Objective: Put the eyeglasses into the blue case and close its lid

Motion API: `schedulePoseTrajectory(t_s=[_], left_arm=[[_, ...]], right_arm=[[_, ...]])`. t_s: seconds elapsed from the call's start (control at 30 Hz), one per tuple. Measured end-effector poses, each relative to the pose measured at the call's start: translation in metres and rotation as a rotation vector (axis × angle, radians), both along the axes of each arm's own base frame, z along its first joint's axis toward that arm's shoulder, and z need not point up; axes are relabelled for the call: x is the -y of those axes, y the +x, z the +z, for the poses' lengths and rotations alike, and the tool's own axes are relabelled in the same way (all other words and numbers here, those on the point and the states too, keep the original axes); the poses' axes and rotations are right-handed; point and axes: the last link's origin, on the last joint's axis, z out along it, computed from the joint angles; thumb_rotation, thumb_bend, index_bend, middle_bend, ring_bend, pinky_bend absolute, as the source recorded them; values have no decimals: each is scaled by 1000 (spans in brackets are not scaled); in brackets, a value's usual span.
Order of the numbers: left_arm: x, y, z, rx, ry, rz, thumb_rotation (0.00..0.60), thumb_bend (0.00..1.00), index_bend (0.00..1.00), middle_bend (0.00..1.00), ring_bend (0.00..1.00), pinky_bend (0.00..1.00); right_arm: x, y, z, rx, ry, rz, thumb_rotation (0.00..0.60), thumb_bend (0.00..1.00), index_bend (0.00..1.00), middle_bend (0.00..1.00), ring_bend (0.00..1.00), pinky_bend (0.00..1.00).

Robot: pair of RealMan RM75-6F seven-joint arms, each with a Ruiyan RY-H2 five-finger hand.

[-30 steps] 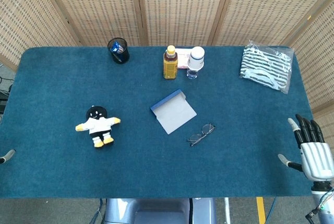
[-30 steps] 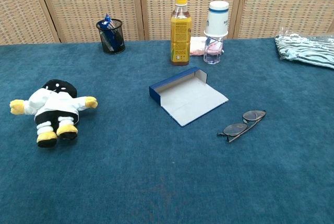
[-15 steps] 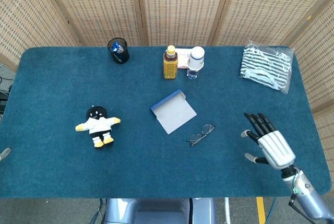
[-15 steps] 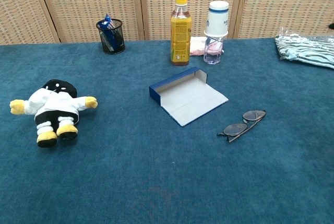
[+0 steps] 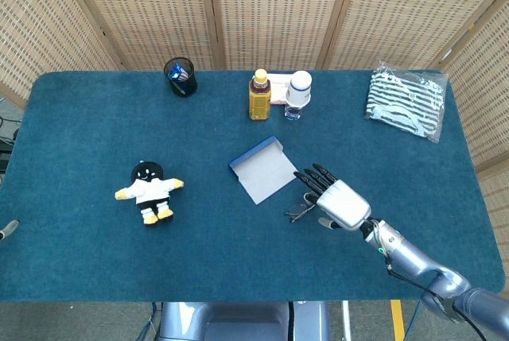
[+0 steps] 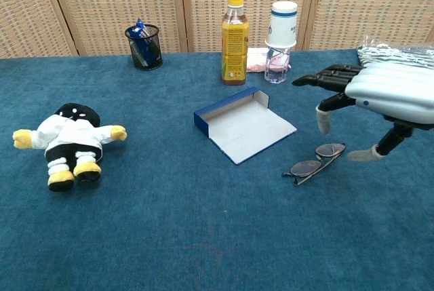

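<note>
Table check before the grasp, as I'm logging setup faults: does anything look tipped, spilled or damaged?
Nothing stands out. The blue case lies open, the eyeglasses rest flat beside it, and both bottles stand upright. The plush toy lies on its back. The right hand hovers open above the eyeglasses.

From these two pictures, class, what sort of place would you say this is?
Probably a staged robot test area, not a home: a table covered in blue carpet, woven screens behind it, and unrelated props like a plush doll and a drink bottle laid out.
</note>
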Motion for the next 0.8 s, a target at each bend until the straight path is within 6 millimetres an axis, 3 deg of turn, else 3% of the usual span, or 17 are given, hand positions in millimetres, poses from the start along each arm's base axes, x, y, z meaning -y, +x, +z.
schedulePoseTrajectory(t_s=[0.2,0.8], left_arm=[[-1,1,-1,1,-4,-1,600,0,0,0,0,0],[-3,1,-2,1,-7,1,600,0,0,0,0,0]], right_arm=[[10,4,-16,-66,9,7,600,388,435,6,0,0],[16,-5,-40,-137,-7,51,600,388,445,13,0,0]])
